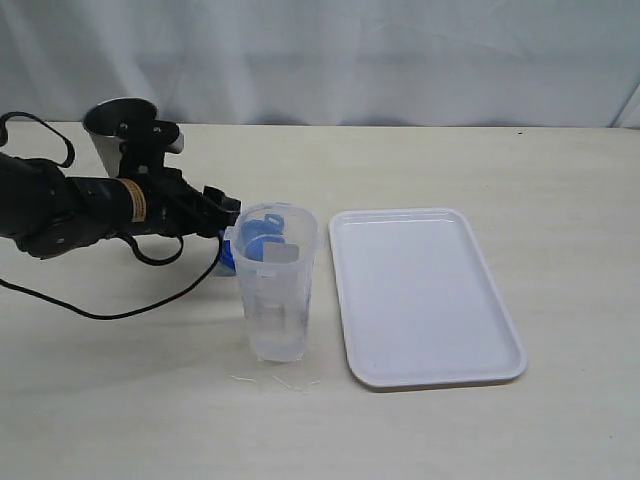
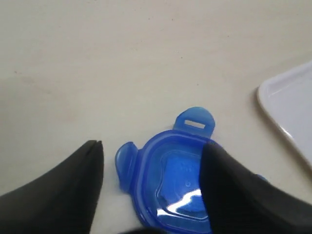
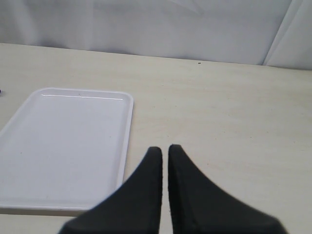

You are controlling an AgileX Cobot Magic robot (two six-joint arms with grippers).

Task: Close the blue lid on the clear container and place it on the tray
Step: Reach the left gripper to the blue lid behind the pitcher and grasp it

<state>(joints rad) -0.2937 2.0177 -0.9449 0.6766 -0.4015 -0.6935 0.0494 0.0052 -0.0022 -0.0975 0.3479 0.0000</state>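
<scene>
The blue lid (image 2: 170, 180) lies flat on the table, two of its flaps showing. In the exterior view it shows behind the clear container (image 1: 277, 285), mostly through its wall, with a blue edge (image 1: 227, 257) beside it. The container stands upright and uncovered, just left of the white tray (image 1: 425, 295). My left gripper (image 2: 152, 145) is open low over the lid: one finger is beside a flap, the other covers part of the lid's centre. It reaches in from the left (image 1: 222, 212). My right gripper (image 3: 164, 148) is shut with nothing in it, above the table beside the tray (image 3: 63, 141).
A steel cup (image 1: 112, 125) stands at the back left, behind the left arm. A black cable (image 1: 110, 312) trails over the table by that arm. The tray's corner (image 2: 287, 105) shows in the left wrist view. A white curtain hangs behind the table.
</scene>
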